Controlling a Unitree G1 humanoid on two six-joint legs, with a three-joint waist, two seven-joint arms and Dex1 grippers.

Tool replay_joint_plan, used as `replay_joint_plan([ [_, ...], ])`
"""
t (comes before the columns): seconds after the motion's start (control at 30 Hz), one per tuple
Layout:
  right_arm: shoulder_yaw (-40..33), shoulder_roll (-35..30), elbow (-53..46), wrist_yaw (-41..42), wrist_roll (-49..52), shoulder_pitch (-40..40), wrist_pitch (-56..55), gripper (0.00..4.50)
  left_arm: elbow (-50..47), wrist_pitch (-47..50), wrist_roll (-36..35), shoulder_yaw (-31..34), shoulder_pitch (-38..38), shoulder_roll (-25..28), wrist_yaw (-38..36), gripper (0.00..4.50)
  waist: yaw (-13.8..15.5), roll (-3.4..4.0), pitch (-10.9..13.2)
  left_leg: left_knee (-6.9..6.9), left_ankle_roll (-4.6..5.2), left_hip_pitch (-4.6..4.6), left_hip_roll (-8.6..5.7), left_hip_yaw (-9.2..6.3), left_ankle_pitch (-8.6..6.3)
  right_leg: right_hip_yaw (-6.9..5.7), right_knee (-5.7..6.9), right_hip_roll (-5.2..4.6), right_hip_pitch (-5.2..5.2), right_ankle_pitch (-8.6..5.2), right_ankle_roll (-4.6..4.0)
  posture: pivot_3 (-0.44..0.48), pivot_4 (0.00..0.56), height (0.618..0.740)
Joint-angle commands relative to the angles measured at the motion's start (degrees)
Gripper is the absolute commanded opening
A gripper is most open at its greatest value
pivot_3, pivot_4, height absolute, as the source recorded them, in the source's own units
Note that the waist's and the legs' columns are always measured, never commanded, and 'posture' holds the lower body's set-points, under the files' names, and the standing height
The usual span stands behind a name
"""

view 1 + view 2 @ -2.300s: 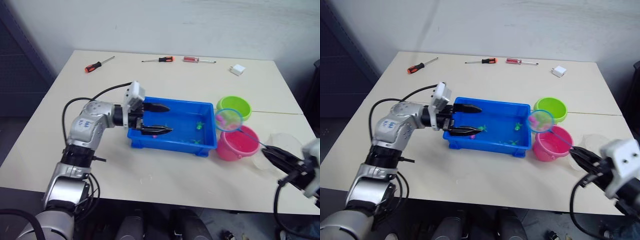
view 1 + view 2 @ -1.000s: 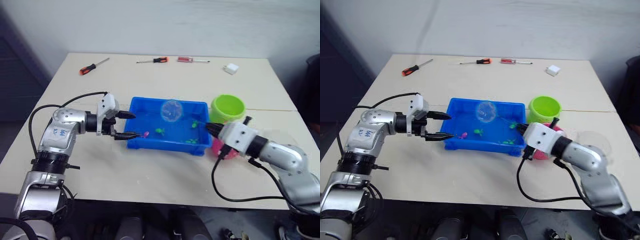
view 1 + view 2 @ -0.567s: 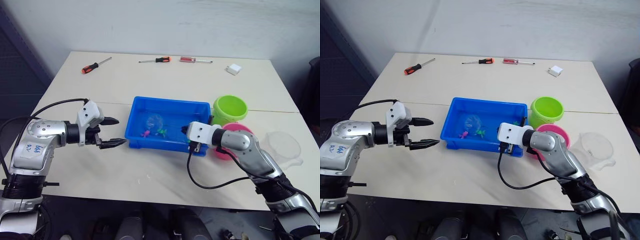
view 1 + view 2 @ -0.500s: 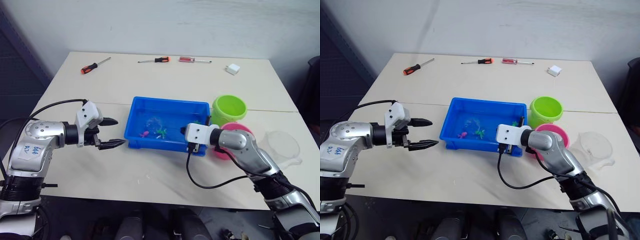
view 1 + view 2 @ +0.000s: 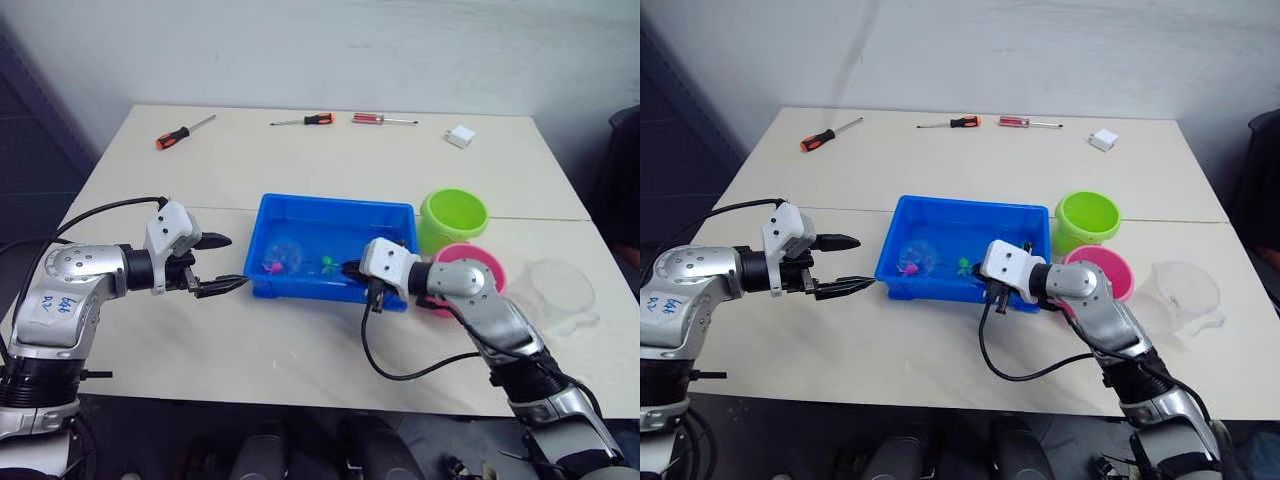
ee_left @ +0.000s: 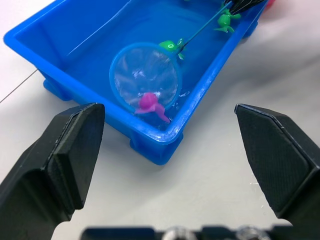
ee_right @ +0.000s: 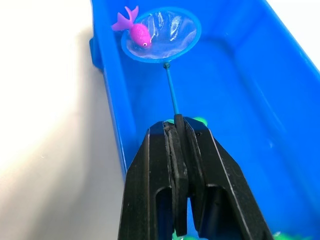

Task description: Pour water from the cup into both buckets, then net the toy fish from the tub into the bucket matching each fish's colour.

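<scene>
Net hoop (image 7: pixel 161 33) shifted left in blue tub (image 5: pixel 300 209) since 0.5 s ago, pink fish (image 7: pixel 136 31) on rim. Right gripper (image 7: pixel 179 131) pinching handle at frame centre; left gripper (image 5: pixel 222 264) spread, left of tub.

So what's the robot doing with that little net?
It is fishing for toys. The right gripper is shut on the net and has dipped it into the blue tub. A pink fish lies across the net's rim, tail hanging outside, so it is not quite scooped yet. Green fish lie in the tub. The left gripper waits open beside the tub, holding nothing. The pink bucket and green bucket stand nearby.
</scene>
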Motion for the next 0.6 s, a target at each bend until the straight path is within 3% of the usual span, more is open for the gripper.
replay_joint_plan([
  [0.03, -7.2, -1.3, -7.3, -0.6, 6.6, 2.2, 9.8, 0.00, 2.6, -0.4, -2.3, 0.1, -4.5, -1.6, -1.0, 4.49, 0.1, 0.00, 0.0, 0.00, 0.00, 0.00, 0.00, -0.02, 0.00, -0.01, -0.02, 0.00, 0.01, 0.00, 0.00, 0.000, 0.150, 0.740],
  [0.2, -16.3, -2.0, -16.8, -3.9, 12.4, 7.6, 20.1, 0.00, 5.2, 1.4, -6.2, -0.9, -10.6, -6.0, -2.7, 4.49, 0.3, 0.00, 0.0, 0.00, 0.01, -0.05, -0.01, -0.07, 0.00, -0.06, -0.05, -0.01, 0.01, 0.00, 0.00, 0.000, 0.150, 0.740],
  [0.43, -36.0, -3.2, -36.1, -9.1, 22.8, 20.7, 33.2, 0.00, 10.0, -0.1, -6.6, -7.4, -18.9, -13.0, -7.5, 4.49, 1.5, 0.01, 0.0, 0.09, -0.05, -0.43, -0.02, -0.15, 0.02, -0.15, 0.01, 0.00, -0.19, 0.01, 0.02, 0.000, 0.150, 0.740],
  [0.6, -57.0, -1.3, -48.3, -10.0, 28.5, 35.0, 37.5, 0.00, 13.2, -1.7, -6.6, -12.2, -24.0, -18.8, -11.9, 4.49, 1.8, 0.02, 0.0, 0.05, -0.04, -0.41, -0.02, -0.18, 0.01, -0.16, 0.00, 0.04, -0.18, 0.01, 0.02, 0.000, 0.150, 0.740],
])
